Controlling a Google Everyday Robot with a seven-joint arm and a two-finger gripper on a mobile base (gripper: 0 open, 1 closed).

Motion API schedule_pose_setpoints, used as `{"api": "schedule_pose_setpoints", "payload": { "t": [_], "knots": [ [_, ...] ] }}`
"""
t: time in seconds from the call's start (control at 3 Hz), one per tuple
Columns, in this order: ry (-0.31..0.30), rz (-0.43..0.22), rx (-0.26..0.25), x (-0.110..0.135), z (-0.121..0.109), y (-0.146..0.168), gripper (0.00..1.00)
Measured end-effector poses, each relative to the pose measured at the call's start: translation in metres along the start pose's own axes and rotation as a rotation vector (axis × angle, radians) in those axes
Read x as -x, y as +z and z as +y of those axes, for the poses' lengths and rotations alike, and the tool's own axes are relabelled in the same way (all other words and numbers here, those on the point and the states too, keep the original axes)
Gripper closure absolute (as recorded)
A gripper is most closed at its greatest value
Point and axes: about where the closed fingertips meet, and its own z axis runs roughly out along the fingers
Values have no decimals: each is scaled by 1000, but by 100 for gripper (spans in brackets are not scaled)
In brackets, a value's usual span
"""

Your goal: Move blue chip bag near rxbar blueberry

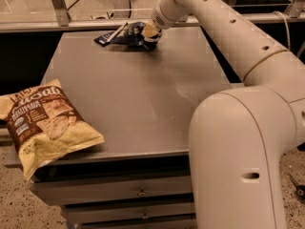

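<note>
— Yellow-and-brown, the big chip bag (47, 123) lies puffed at the near left of the grey metal table (143, 94). And at the far edge?
— First the flat, dark rxbar blueberry (104, 38), then the crinkly blue chip bag (131, 32) just beside it, its right end between the opening fingers of the gripper (148, 36).
— Best handling?
— Probably release it gently; slick foil could slide onto the bar.
</note>
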Motion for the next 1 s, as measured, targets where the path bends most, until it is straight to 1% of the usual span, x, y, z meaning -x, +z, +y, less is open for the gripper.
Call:
{"api": "schedule_pose_setpoints", "payload": {
  "t": [0.33, 0.67, 1.0],
  "knots": [
    [-10, 0, 19, 2, 7, 5, 2],
    [-22, -16, 21, 4, 6, -1, 0],
    [-34, -75, 8, 0, -5, -28, 0]
  ]
}}
